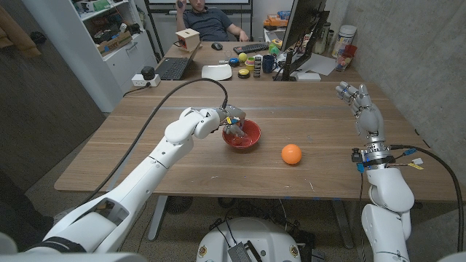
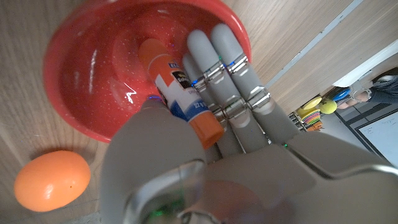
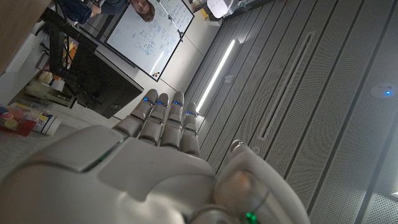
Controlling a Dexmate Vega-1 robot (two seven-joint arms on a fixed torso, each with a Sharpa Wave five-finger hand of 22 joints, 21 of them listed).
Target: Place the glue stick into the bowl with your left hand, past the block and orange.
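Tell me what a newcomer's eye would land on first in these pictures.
First comes the red bowl at the middle of the wooden table, with the left hand over it holding the glue stick, whose tip reaches into the bowl. Next is the orange, lying alone on the table to the bowl's right. The right hand stands raised, fingers apart, holding nothing.

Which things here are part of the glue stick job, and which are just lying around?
Part of the job:
glue stick, held by the left hand over the red bowl
red bowl

Lying about:
orange
laptop
keyboard
monitor
right hand, raised and holding nothing
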